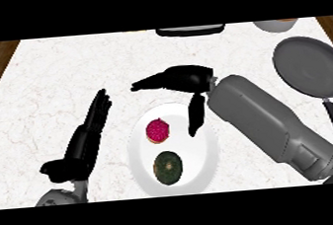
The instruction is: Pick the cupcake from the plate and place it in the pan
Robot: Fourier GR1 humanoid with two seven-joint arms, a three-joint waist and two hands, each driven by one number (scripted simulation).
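From my station I see the white plate (202, 153) in the lower middle of the frame, on the pale marble counter (49, 74). The cupcake (157, 130), pink-topped, sits on the plate's upper left part, and a dark green round item (168, 167) lies below it on the same plate, apart from it.

My right hand (185, 79) shows at the centre of the frame, just above the plate's upper edge. Its fingers are spread and holding nothing: some point left across the counter, and one long digit hangs down over the plate's upper right part. That digit's tip ends just to the right of the cupcake, near it, with a strip of white plate showing between them.

My left hand (90, 128) is at the left of the frame, beside the plate, fingers straight and together, pointing toward the upper right, holding nothing.

The grey pan (312, 66) lies at the upper right of the frame, its handle running down the right edge, well apart from the cupcake.
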